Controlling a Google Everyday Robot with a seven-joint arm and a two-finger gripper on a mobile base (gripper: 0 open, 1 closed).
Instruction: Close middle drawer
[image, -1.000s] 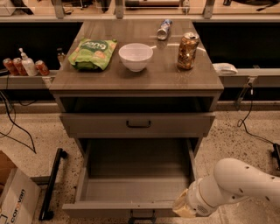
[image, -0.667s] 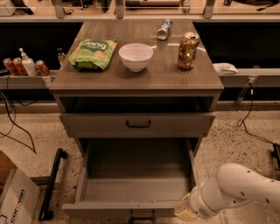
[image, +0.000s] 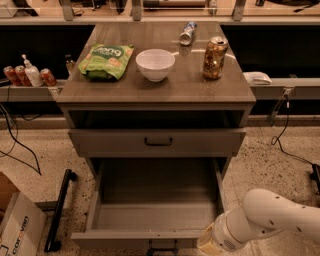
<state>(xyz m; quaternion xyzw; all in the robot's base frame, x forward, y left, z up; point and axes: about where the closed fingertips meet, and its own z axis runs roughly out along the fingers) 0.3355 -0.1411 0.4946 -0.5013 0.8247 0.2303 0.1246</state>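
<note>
The middle drawer (image: 155, 200) is pulled far out of the grey-brown cabinet, and its shallow box is empty. Its front (image: 125, 239) lies near the bottom edge, with the dark pull handle (image: 162, 245) at its centre. The uppermost drawer (image: 157, 142) above it stands slightly out. My white arm (image: 272, 220) comes in from the lower right. My gripper (image: 207, 246) is at the bottom edge, next to the right end of the middle drawer's front, and is partly cut off by the frame. The lowest drawer is hidden.
On the cabinet top (image: 110, 90) are a green snack bag (image: 106, 60), a white bowl (image: 155, 64), a brown can (image: 214, 58) and a lying can (image: 187, 33). A cardboard box (image: 17, 225) and a black bar (image: 59, 210) lie on the floor at left. Cables run on both sides.
My arm has sunk a little lower in the frame, towards the right end of the drawer's front. The drawer has not moved.
</note>
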